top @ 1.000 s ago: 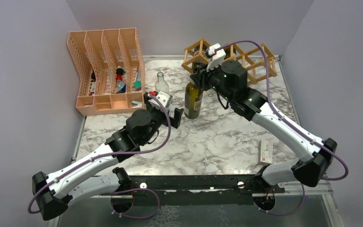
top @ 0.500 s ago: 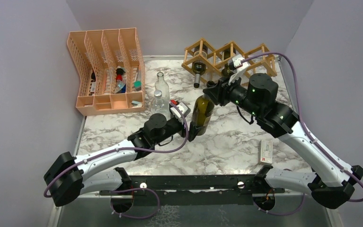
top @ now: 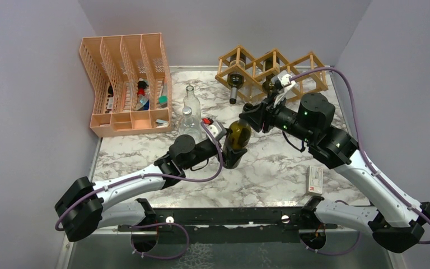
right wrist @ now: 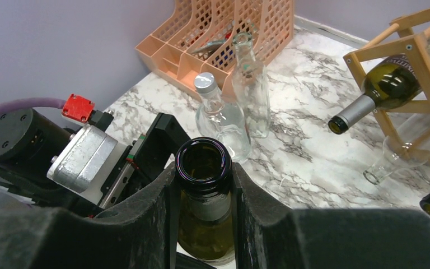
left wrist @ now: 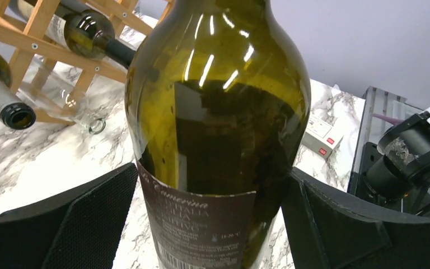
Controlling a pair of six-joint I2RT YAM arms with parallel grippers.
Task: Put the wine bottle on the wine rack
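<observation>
**Editor:** Which claw has the bottle?

**Stringer:** The right claw (right wrist: 204,185) is clamped on the neck of the dark green wine bottle (right wrist: 203,159), just under its open mouth. The left claw (left wrist: 207,224) stands spread wide. Its black pads (left wrist: 89,216) flank the bottle's labelled lower body, and whether they touch the glass cannot be told.

**Editor:** Where does the bottle sit?

**Stringer:** It is tilted over the middle of the marble desk (top: 269,162), neck toward the right arm and base toward the left. It is near the wine rack (top: 256,61) but outside it.

**Editor:** What is in the rack?

**Stringer:** Two dark bottles (top: 234,83) lie in its diamond cells, necks pointing to the near side. A clear bottle (right wrist: 395,154) lies low in the rack as well, mouth outward.

**Editor:** Other containers?

**Stringer:** A peach mesh file organizer (top: 126,56) stands at the far left of the desk. Its slots and front tray hold small odds and ends, red and teal pieces among them. Two glass bottles stand upright just beside it: a capped one (right wrist: 215,117) and a taller open one (right wrist: 252,84). A small white box (top: 315,180) lies flat on the desk near the right arm.
</observation>
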